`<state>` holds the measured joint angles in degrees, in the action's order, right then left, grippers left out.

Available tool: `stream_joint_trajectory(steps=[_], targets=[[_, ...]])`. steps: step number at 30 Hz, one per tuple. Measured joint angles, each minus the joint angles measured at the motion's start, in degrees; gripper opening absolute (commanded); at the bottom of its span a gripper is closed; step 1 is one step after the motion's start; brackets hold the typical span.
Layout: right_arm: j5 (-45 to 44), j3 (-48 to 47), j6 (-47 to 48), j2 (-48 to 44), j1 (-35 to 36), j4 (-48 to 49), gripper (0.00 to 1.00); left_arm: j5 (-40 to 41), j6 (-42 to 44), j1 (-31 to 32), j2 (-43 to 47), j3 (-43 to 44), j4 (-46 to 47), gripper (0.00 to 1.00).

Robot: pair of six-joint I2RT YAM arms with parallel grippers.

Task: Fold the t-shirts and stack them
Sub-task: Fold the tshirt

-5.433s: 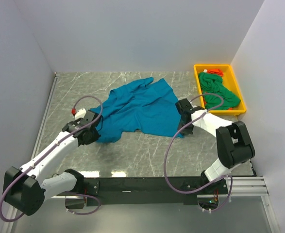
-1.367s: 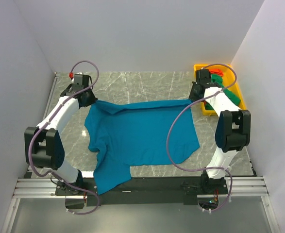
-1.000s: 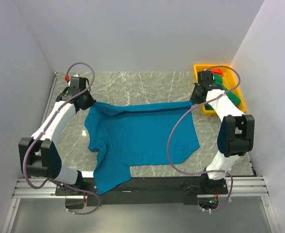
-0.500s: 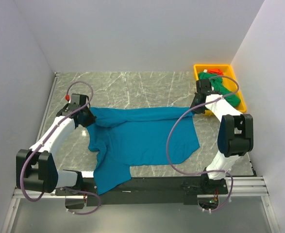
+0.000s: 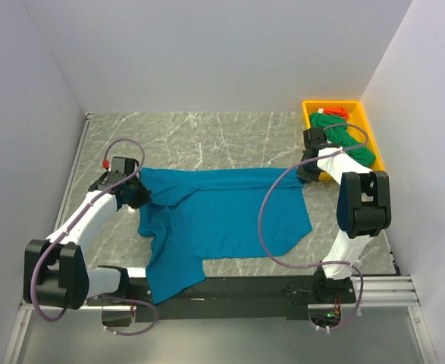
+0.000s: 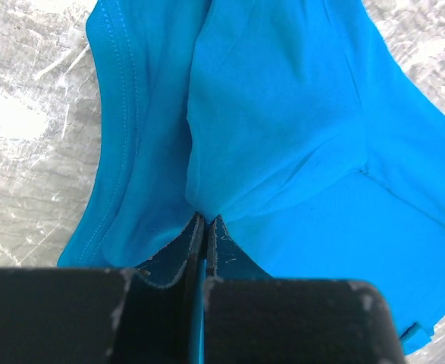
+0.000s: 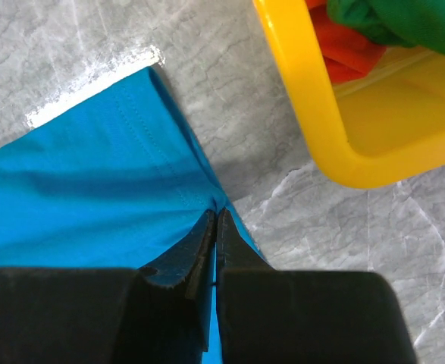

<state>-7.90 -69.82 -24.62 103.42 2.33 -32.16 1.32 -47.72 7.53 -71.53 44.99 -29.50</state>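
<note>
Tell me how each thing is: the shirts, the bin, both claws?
yellow plastic bin: upright, holding two cloths
teal-blue cloth t-shirt: spread out, far edge folded over
bright green cloth t-shirt: crumpled in the bin
red-orange cloth piece: bunched in the bin beside it
left gripper: shut on the teal-blue shirt
right gripper: shut on the teal-blue shirt

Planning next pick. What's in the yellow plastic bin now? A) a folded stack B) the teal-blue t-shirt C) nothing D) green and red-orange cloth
D: the yellow plastic bin holds a bright green cloth shirt and a red-orange cloth piece; the teal-blue cloth t-shirt lies outside it.
</note>
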Motion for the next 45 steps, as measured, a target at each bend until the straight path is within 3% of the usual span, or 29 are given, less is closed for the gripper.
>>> stream_joint_trajectory(steps=[7, 12, 19, 22, 25, 26, 29, 35, 45], targets=[[-0.7, 0.0, 0.0, 0.0, 0.0, 0.0, 0.06, 0.0, -0.7, 0.0, 3.0, 0.5, -1.4, 0.01], [-0.7, 0.0, 0.0, 0.0, 0.0, 0.0, 0.17, -0.1, -2.6, 0.0, 5.8, -0.4, -0.9, 0.03], [-0.7, 0.1, -0.4, 0.0, 0.0, -0.1, 0.48, -3.1, -6.3, 0.0, 7.0, -9.2, 2.3, 0.15], [-0.7, 0.2, -0.9, -0.3, 0.0, -0.5, 0.53, -3.4, -7.5, 0.0, 8.3, -11.3, 1.5, 0.26], [-0.6, 0.9, -1.4, -1.7, 0.0, -1.0, 0.54, -2.9, -7.5, 0.0, 11.5, -11.2, 1.0, 0.47], [-0.5, 1.2, -1.5, -2.6, 0.1, -1.4, 0.54, -2.2, -7.5, 0.0, 12.6, -10.8, 0.5, 0.6], [0.2, 2.3, -1.4, -6.8, 0.8, -1.5, 0.54, 0.4, -6.1, -0.6, 13.9, -7.7, -0.6, 0.75], [4.7, 3.7, -0.8, -14.2, 3.2, 1.6, 0.54, 3.8, -2.1, -3.1, 8.4, -0.3, 1.8, 0.74], [12.8, 3.5, 0.2, -10.5, 3.5, 7.5, 0.49, 5.7, 5.4, -5.0, -17.6, 12.1, 9.2, 0.57]])
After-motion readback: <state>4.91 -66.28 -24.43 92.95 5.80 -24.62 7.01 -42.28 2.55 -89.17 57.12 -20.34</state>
